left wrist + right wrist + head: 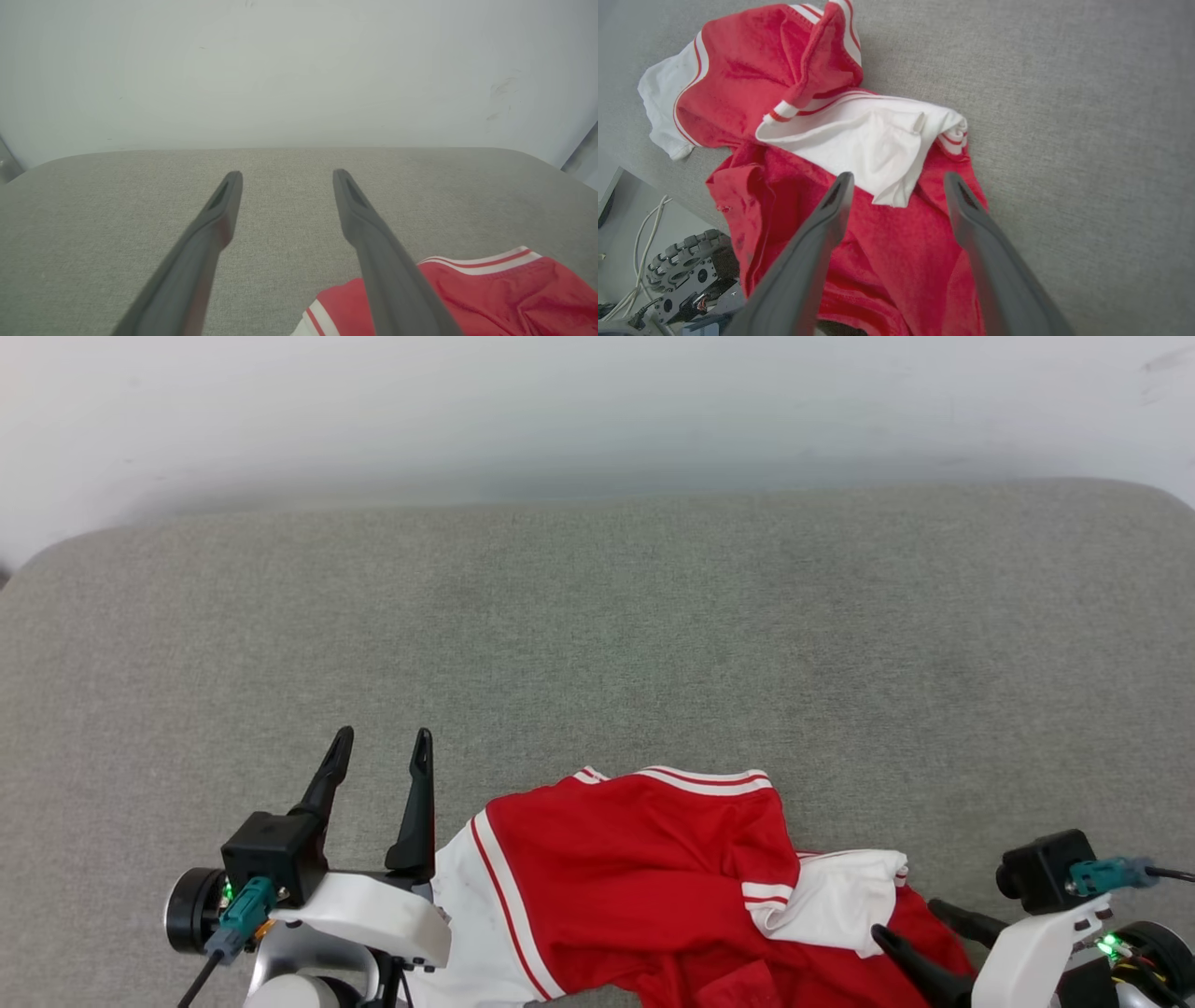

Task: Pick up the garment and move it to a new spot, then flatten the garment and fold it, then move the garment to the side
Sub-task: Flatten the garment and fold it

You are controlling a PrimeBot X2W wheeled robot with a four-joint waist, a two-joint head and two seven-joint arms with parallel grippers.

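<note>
Standing wide apart, the two dark fingers of the right gripper (899, 179) clamp nothing. They point across the crumpled red cloth of the garment (738, 93), tips near a folded white section with striped borders; whether they touch the fabric cannot be told. The left gripper (383, 747) is just as widely spread and empty, its fingers over bare upholstery just beside the garment's white, stripe-edged left end. In the left wrist view that gripper (287, 177) aims at a pale wall (299, 70), with the garment (490, 294) at the lower right. The garment (635, 868) lies bunched between both grippers at the near side of the grey fabric surface (597, 616), its near part running over the front edge, above a ribbed wheel (686, 266) and white cables (644, 228)
</note>
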